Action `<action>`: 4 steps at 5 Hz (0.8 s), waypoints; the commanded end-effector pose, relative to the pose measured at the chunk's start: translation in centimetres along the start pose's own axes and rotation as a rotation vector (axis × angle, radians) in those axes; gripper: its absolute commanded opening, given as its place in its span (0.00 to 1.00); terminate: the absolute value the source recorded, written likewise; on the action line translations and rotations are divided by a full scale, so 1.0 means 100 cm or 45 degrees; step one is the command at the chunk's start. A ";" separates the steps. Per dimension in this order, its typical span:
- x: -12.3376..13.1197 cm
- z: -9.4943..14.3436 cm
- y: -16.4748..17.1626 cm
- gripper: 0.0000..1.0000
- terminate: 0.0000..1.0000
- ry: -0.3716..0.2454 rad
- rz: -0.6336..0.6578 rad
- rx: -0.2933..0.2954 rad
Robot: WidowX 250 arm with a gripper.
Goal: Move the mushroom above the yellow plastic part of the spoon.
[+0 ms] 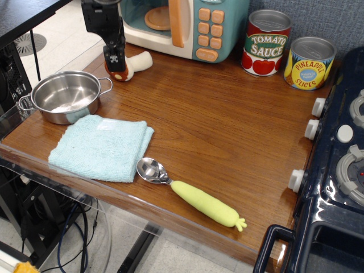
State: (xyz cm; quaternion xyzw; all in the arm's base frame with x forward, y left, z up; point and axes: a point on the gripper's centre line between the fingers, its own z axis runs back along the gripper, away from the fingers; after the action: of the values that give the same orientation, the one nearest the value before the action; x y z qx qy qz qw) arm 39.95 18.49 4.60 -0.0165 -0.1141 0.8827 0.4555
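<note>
Plush mushroom [132, 66] with reddish-brown spotted cap and thick cream stem, lying on its side at the far left corner of the brown wooden table [227, 136], stem toward the teal toy microwave [182, 25]. Black robot pincer [116, 60] down over the cap, hiding most of it; whether its jaws grip the cap cannot be told. Small spoon [190, 193] with shiny metal bowl and light yellow-green carrot-shaped plastic handle at the near table edge, well apart from the mushroom. Folded light-blue cloth [102, 147] just left of the spoon bowl; steel pot [65, 96] behind the cloth. Tomato sauce can [267, 42] and pineapple slices can [309, 62] at rear right
</note>
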 end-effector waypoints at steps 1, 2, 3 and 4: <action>0.022 0.002 -0.010 0.00 0.00 -0.076 0.003 -0.037; 0.024 0.004 -0.011 0.00 0.00 -0.081 0.002 -0.043; 0.027 0.011 -0.014 0.00 0.00 -0.071 0.005 -0.057; 0.030 0.029 -0.018 0.00 0.00 -0.066 0.010 -0.114</action>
State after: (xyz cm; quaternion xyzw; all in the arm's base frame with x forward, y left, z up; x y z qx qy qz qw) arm 40.10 19.85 4.37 0.0079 -0.1303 0.8764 0.4635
